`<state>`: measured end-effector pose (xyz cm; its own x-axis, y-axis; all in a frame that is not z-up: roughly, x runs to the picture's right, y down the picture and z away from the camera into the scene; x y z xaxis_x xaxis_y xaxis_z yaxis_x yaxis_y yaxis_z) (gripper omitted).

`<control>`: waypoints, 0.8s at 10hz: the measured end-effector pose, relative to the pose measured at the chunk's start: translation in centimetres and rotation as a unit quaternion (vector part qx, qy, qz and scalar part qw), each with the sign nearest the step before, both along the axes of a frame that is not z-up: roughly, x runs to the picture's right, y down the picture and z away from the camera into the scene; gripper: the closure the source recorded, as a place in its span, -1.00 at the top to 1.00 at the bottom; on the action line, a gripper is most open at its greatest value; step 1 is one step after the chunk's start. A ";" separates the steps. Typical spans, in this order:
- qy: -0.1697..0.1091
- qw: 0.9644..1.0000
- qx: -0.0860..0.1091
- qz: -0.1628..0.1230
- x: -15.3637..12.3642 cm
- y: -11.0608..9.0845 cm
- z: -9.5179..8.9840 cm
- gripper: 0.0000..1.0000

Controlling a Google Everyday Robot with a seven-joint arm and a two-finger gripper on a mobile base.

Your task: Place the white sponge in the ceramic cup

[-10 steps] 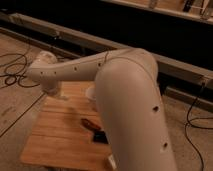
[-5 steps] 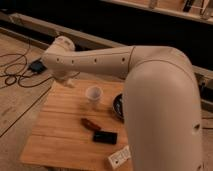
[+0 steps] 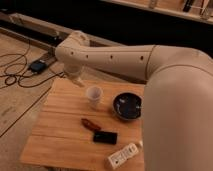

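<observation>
The ceramic cup (image 3: 94, 96) is small, white and handleless, and stands upright near the middle of the wooden table (image 3: 57, 132). My gripper (image 3: 76, 78) hangs from the wrist above the table's far left part, a short way left of the cup and much higher than its rim. I see no white sponge lying on the table; it is hidden or out of view. My large white arm (image 3: 125, 60) reaches in from the right across the top of the view.
A black bowl (image 3: 127, 106) sits right of the cup. A small brown object (image 3: 90, 124), a flat black object (image 3: 105, 137) and a long white object with dark markings (image 3: 122, 156) lie toward the front. Cables and a blue box (image 3: 36, 65) lie on the floor at left.
My arm has lifted and swung away from the table's front, uncovering the cup, the bowl and the front objects. The gripper now hangs just left of the cup.
</observation>
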<state>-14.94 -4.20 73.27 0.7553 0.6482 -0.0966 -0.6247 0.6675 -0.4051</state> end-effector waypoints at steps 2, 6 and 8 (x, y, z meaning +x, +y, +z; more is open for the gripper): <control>0.014 0.999 -0.029 0.014 2.0 1.2 0.0 -1.00; 0.038 0.996 -0.071 0.036 5.3 2.9 0.9 -0.95; 0.048 0.995 -0.081 0.046 6.4 3.5 2.0 -0.58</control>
<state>-8.59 -0.71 75.29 0.6757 0.6848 -0.2730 -0.7210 0.5367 -0.4383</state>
